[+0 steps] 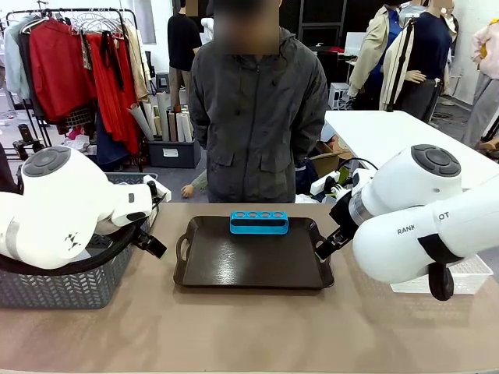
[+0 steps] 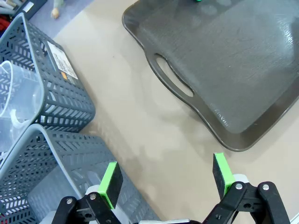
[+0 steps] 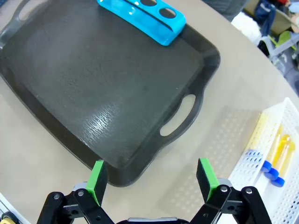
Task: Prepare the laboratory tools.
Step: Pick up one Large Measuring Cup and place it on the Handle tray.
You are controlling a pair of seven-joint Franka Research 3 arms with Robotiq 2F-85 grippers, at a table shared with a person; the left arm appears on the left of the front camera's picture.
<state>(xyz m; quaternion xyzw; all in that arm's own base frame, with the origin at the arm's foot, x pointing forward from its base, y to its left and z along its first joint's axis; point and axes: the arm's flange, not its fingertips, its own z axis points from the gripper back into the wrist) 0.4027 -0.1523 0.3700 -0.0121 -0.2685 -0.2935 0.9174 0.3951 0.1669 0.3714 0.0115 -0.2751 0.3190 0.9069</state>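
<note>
A small blue rack [image 1: 259, 222] with four holes stands at the far side of a dark tray [image 1: 234, 269], also in the right wrist view as the rack [image 3: 145, 16]. Blue-capped tubes of yellow liquid [image 3: 275, 161] lie in a white perforated bin [image 3: 261, 186] right of the tray. A clear plastic beaker [image 2: 16, 98] sits inside a grey mesh basket [image 2: 65, 93] to the tray's left. My left gripper [image 2: 163, 179] is open above bare tabletop between the baskets and the tray's handle. My right gripper [image 3: 152, 179] is open over the tray's near right corner, holding nothing.
A person in a dark jacket [image 1: 257, 109] stands at the far side of the table behind the tray. A second grey mesh basket [image 2: 51, 177] lies close under my left gripper. The tray's inside [image 3: 93, 79] is bare apart from the rack.
</note>
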